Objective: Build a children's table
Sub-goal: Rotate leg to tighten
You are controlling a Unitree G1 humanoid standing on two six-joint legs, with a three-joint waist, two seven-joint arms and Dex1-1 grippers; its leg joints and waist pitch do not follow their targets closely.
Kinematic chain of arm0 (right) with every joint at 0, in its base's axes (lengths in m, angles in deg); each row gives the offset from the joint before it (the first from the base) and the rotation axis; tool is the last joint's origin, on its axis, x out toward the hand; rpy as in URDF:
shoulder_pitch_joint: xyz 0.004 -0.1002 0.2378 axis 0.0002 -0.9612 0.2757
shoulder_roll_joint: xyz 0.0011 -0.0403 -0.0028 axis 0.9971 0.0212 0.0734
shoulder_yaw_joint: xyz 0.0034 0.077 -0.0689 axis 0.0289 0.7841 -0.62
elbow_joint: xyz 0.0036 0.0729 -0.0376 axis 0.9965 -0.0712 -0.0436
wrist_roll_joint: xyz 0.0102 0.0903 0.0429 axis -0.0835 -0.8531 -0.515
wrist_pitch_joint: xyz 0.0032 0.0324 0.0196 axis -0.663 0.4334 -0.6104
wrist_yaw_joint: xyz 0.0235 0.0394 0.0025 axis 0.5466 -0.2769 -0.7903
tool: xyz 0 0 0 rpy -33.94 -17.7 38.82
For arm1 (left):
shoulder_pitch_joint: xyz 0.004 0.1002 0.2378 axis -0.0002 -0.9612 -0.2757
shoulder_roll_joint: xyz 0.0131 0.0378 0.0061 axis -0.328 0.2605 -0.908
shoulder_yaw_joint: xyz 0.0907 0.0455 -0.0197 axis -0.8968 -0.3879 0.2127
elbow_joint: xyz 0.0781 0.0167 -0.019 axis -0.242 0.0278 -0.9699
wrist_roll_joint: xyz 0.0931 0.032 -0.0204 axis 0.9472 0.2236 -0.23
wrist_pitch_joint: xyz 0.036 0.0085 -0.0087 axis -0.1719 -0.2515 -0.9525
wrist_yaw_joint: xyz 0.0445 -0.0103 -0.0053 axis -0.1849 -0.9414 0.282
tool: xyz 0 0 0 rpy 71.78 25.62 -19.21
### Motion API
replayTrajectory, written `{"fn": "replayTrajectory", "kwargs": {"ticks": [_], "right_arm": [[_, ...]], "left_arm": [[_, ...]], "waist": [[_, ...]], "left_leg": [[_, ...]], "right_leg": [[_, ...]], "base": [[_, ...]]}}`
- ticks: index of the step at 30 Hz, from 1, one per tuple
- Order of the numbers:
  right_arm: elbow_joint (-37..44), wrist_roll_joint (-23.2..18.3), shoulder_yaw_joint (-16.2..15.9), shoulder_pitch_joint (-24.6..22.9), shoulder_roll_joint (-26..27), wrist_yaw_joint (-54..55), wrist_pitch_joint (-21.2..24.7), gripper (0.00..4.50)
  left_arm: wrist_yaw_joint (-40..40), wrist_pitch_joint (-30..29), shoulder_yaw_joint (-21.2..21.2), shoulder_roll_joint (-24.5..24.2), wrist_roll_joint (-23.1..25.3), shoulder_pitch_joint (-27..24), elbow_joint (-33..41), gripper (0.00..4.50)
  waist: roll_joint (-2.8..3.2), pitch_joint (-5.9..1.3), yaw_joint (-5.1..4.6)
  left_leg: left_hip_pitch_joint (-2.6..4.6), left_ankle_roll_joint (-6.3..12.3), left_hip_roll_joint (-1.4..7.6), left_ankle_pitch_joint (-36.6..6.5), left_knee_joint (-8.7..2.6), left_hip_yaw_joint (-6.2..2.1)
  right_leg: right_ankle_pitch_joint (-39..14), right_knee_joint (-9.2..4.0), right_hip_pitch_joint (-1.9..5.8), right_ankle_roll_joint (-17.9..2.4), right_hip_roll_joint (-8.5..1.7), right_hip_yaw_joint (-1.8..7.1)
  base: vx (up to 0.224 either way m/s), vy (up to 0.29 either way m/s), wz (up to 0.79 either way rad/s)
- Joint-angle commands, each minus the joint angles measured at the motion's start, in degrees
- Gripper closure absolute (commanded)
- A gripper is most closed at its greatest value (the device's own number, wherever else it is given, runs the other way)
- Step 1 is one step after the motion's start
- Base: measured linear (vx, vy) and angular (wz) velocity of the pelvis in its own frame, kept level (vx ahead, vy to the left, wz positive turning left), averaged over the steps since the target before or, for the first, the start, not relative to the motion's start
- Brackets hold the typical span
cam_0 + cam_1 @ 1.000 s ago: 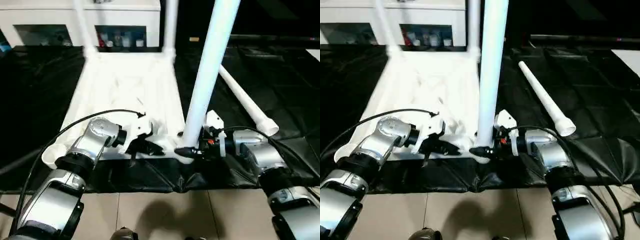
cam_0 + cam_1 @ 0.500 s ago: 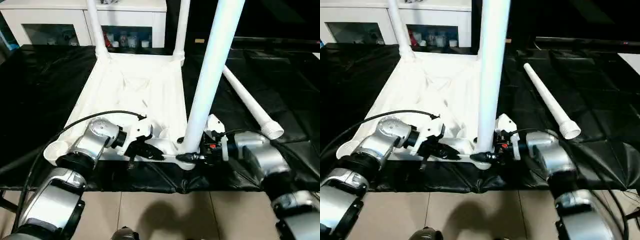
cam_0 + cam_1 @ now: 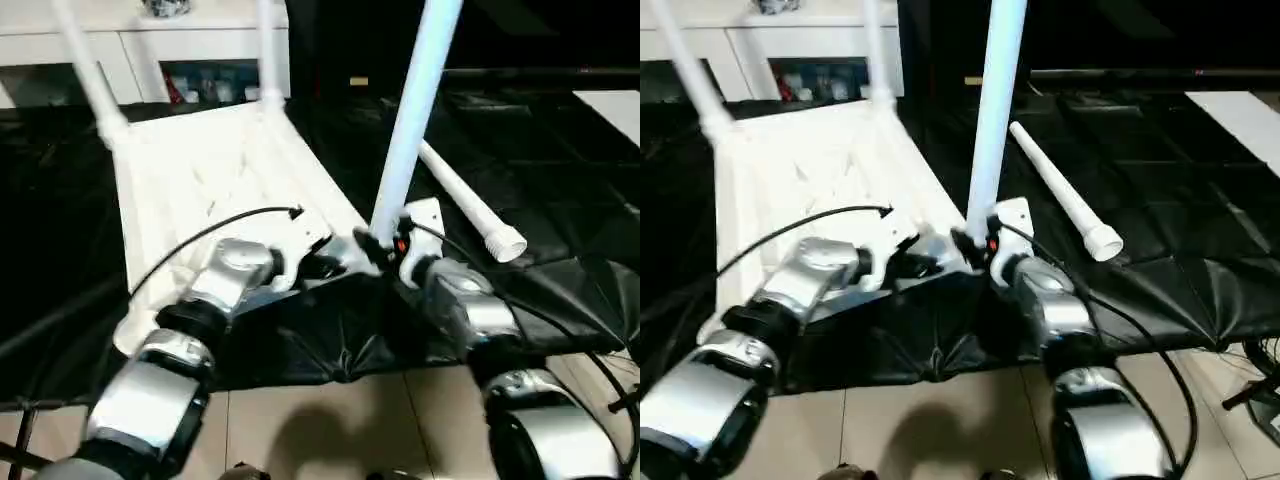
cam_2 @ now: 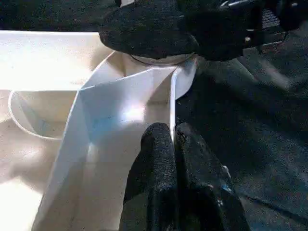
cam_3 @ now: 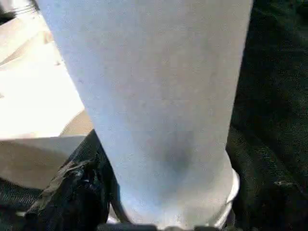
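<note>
Three long white tubular legs [image 3: 412, 110] stand in the upturned white plastic tabletop [image 3: 200, 170], right gripper [image 3: 372, 245] clasping the nearest, left gripper [image 4: 174, 139] pinching a rib; the fourth leg [image 3: 470, 210] lies right of centre, unfitted.

No text, label, brand, number or sign can be read anywhere in these views — the items behind the cabinet [image 3: 170, 60] glass are too blurred to make out any lettering

The table top [image 3: 210, 180] is lying upside down, two legs [image 3: 85, 70] standing in its far corners, one leg [image 3: 410, 120] at its near right corner. A loose leg [image 3: 465, 205] is lying to the right.
</note>
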Motion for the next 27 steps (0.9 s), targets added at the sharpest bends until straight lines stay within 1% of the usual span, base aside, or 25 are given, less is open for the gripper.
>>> {"fn": "replayTrajectory", "kwargs": {"ticks": [1, 2, 4, 6, 7, 8, 9, 10, 11, 12, 13, 14, 15, 16, 17, 18, 19, 20, 21, 22, 23, 24, 25, 26, 27], "right_arm": [[-3.42, 1.29, -1.46, 0.79, 3.10, 0.59, -0.26, 1.39], [-3.46, 1.28, -1.44, 0.82, 3.12, 0.58, -0.31, 1.39], [-4.40, 1.05, -0.95, 1.65, 3.48, 0.48, -1.43, 0.99], [-4.76, 0.78, -0.74, 2.03, 3.37, -0.04, -1.78, 0.94], [-4.74, 0.82, -0.80, 2.05, 3.27, -0.22, -1.88, 0.83], [-4.64, 1.01, -1.08, 2.16, 2.78, -1.06, -2.39, 0.68], [-3.91, 1.05, -1.73, 1.91, 1.86, -3.75, -2.85, 0.57], [-3.59, 1.13, -2.12, 1.80, 1.28, -5.60, -3.31, 0.57], [-3.58, 1.14, -2.13, 1.80, 1.26, -5.67, -3.33, 0.57], [-2.84, 1.14, -2.73, 1.39, 0.42, -8.95, -3.67, 0.57], [-0.77, 0.86, -4.26, 0.21, -1.54, -16.21, -3.61, 0.57], [-0.72, 0.85, -4.30, 0.17, -1.59, -16.38, -3.60, 0.57], [0.31, 0.71, -5.16, -0.44, -2.66, -20.16, -3.54, 0.57], [0.74, 0.64, -5.47, -0.70, -2.99, -21.24, -3.45, 0.57], [2.69, 0.32, -6.85, -1.84, -4.50, -26.02, -3.03, 0.57], [2.69, 0.32, -6.85, -1.84, -4.50, -26.02, -3.03, 0.57], [4.71, 0.04, -8.27, -3.03, -5.98, -30.63, -2.83, 0.57], [4.71, 0.04, -8.27, -3.03, -5.98, -30.63, -2.83, 0.57], [8.15, -0.71, -10.48, -4.83, -8.31, -37.70, -1.72, 0.57], [9.20, -0.93, -11.17, -5.35, -9.05, -39.70, -1.23, 0.57], [10.46, -1.17, -12.05, -5.95, -10.05, -42.64, -0.49, 0.57], [10.54, -1.19, -12.11, -5.98, -10.11, -42.82, -0.45, 0.57], [11.51, -1.02, -13.18, -6.45, -11.25, -45.58, -0.21, 0.57], [12.02, -0.87, -14.18, -6.66, -12.30, -48.27, 0.60, 0.57], [12.07, -0.29, -14.92, -6.62, -13.19, -50.69, 0.85, 0.72]], "left_arm": [[-0.78, 2.84, 0.07, 2.82, -1.28, 0.37, 3.39, 4.50], [-0.80, 2.89, 0.03, 2.81, -1.26, 0.35, 3.39, 4.50], [-1.37, 3.99, -0.93, 2.52, -0.63, 0.03, 3.47, 4.50], [-1.67, 4.26, -1.17, 2.25, -0.44, -0.18, 3.62, 4.50], [-1.78, 4.32, -1.20, 2.16, -0.42, -0.23, 3.64, 4.50], [-2.34, 4.58, -1.35, 1.75, -0.35, -0.44, 3.74, 4.50], [-3.93, 5.32, -1.59, 0.96, -0.51, -0.92, 4.17, 4.50], [-4.99, 5.80, -1.77, 0.42, -0.64, -1.27, 4.55, 4.50], [-5.04, 5.82, -1.78, 0.40, -0.65, -1.29, 4.57, 4.50], [-6.97, 6.65, -1.81, -0.24, -1.08, -1.70, 4.94, 4.50], [-11.93, 7.99, -2.11, -1.67, -2.10, -2.58, 5.87, 4.50], [-12.05, 8.02, -2.12, -1.71, -2.13, -2.60, 5.89, 4.50], [-14.80, 8.65, -2.36, -2.50, -2.62, -3.06, 6.38, 4.50], [-15.38, 8.73, -2.39, -2.69, -2.74, -3.13, 6.45, 4.50], [-17.93, 9.09, -2.50, -3.58, -3.28, -3.48, 6.76, 4.50], [-17.93, 9.09, -2.50, -3.58, -3.28, -3.48, 6.76, 4.50], [-20.32, 9.34, -2.55, -4.46, -3.82, -3.76, 6.91, 4.50], [-20.32, 9.34, -2.55, -4.46, -3.82, -3.76, 6.91, 4.50], [-23.33, 9.38, -2.44, -5.50, -4.56, -3.90, 7.04, 4.50], [-24.24, 9.30, -2.43, -5.76, -4.81, -3.95, 7.13, 4.50], [-25.61, 9.24, -2.36, -6.12, -5.16, -3.97, 7.19, 4.50], [-25.69, 9.24, -2.35, -6.14, -5.18, -3.97, 7.19, 4.50], [-27.25, 9.26, -2.48, -6.53, -5.38, -3.94, 7.15, 4.50], [-28.55, 9.64, -2.84, -6.96, -5.23, -3.85, 6.99, 4.50], [-30.19, 9.97, -3.25, -7.40, -5.11, -3.78, 6.82, 4.50]], "waist": [[0.36, -4.60, 0.09], [0.38, -4.59, 0.01], [0.52, -4.50, -0.15], [0.55, -4.46, -0.18], [0.53, -4.46, -0.21], [0.11, -4.47, -0.24], [-0.26, -4.51, 0.05], [0.01, -4.43, 0.06], [0.03, -4.41, 0.08], [-0.26, -4.38, 0.30], [-0.13, -4.34, 0.37], [-0.19, -4.32, 0.63], [-0.04, -4.45, 0.95], [-0.05, -4.48, 1.14], [-0.13, -4.46, 1.42], [-0.13, -4.45, 1.44], [-0.94, -4.38, 1.75], [-0.67, -4.35, 1.91], [-0.15, -4.19, 1.88], [-0.32, -4.19, 2.20], [0.05, -4.24, 2.47], [-0.06, -4.25, 2.50], [-0.03, -4.18, 2.60], [0.18, -4.23, 2.66], [0.02, -4.20, 2.80]], "left_leg": [[0.63, 2.17, 2.22, -12.60, -3.66, -1.27], [0.72, 2.41, 2.17, -12.67, -3.64, -1.22], [0.80, 2.47, 2.21, -13.63, -3.67, -1.23], [0.89, 2.36, 2.30, -14.18, -3.70, -1.22], [0.82, 2.31, 2.34, -14.10, -3.74, -1.25], [0.82, 2.44, 2.36, -13.98, -3.75, -1.19], [0.76, 2.96, 2.37, -13.27, -3.66, -1.24], [0.74, 3.29, 2.44, -12.83, -3.65, -1.11], [0.73, 3.34, 2.46, -12.94, -3.66, -1.12], [0.71, 3.63, 2.48, -12.91, -3.65, -1.11], [0.63, 3.74, 2.55, -12.57, -3.64, -1.02], [0.67, 3.87, 2.56, -12.64, -3.63, -1.03], [0.67, 4.37, 2.69, -12.05, -3.53, -0.93], [0.64, 4.45, 2.73, -11.72, -3.51, -0.93], [0.62, 4.79, 2.73, -11.75, -3.46, -0.93], [0.63, 4.76, 2.80, -11.64, -3.53, -0.91], [0.70, 4.89, 2.76, -11.84, -3.45, -0.84], [0.80, 4.72, 2.88, -11.96, -3.51, -0.88], [0.89, 4.27, 2.92, -12.93, -3.67, -0.89], [1.09, 4.17, 2.88, -13.62, -3.65, -0.86], [1.36, 3.78, 3.11, -14.23, -3.67, -0.88], [1.31, 3.73, 3.07, -14.31, -3.71, -0.87], [1.22, 3.19, 3.03, -14.74, -3.81, -0.92], [1.29, 3.08, 3.00, -14.93, -3.78, -0.94], [1.34, 2.93, 3.02, -15.43, -3.78, -0.95]], "right_leg": [[-10.36, -3.34, 3.26, -13.52, -3.80, 2.84], [-10.35, -3.35, 3.33, -13.75, -3.76, 2.82], [-11.93, -3.54, 3.28, -13.74, -3.78, 2.79], [-12.78, -3.65, 3.20, -13.64, -3.82, 2.84], [-12.45, -3.55, 3.29, -13.69, -3.79, 2.88], [-12.40, -3.56, 3.29, -13.67, -3.76, 2.86], [-12.49, -3.31, 3.44, -13.85, -4.01, 2.88], [-12.60, -3.41, 3.25, -13.68, -3.93, 2.93], [-12.76, -3.41, 3.26, -13.62, -3.93, 2.91], [-13.31, -3.38, 3.35, -13.48, -3.95, 2.83], [-13.33, -3.36, 3.29, -13.32, -3.88, 2.87], [-13.49, -3.43, 3.45, -13.21, -3.86, 2.78], [-12.53, -3.16, 3.32, -13.36, -3.84, 2.85], [-12.13, -3.11, 3.28, -13.38, -3.89, 2.87], [-11.78, -3.00, 3.34, -13.51, -3.91, 2.87], [-11.65, -2.97, 3.26, -13.59, -3.85, 2.88], [-12.79, -2.98, 3.24, -13.47, -3.96, 2.87], [-13.71, -3.06, 3.11, -13.25, -4.14, 2.95], [-15.24, -3.45, 2.87, -12.85, -3.90, 2.92], [-15.62, -3.47, 2.88, -12.52, -3.77, 2.98], [-15.51, -3.43, 2.57, -12.94, -3.97, 3.13], [-15.47, -3.53, 2.66, -12.94, -3.93, 3.11], [-15.67, -3.49, 2.75, -12.86, -3.82, 3.06], [-15.61, -3.42, 2.69, -12.97, -3.85, 3.08], [-15.92, -3.54, 2.73, -12.95, -3.88, 3.07]], "base": [[0.000, 0.000, 0.00], [0.000, 0.000, 0.00], [0.000, 0.000, 0.00], [0.000, 0.000, 0.00], [0.000, 0.000, 0.00], [0.000, 0.000, 0.00], [0.000, 0.000, 0.00], [0.000, 0.000, 0.00], [0.000, 0.000, 0.00], [0.000, 0.000, 0.00], [0.000, 0.000, 0.00], [0.000, 0.000, 0.00], [0.000, 0.000, 0.00], [0.000, 0.000, 0.00], [0.000, 0.000, 0.00], [0.000, 0.000, 0.00], [0.000, 0.000, 0.00], [0.000, 0.000, 0.00], [0.000, 0.000, 0.00], [0.000, 0.000, 0.00], [0.000, 0.000, 0.00], [0.000, 0.000, 0.00], [0.000, 0.000, 0.00], [0.000, 0.000, 0.00], [0.000, 0.000, 0.00]]}}
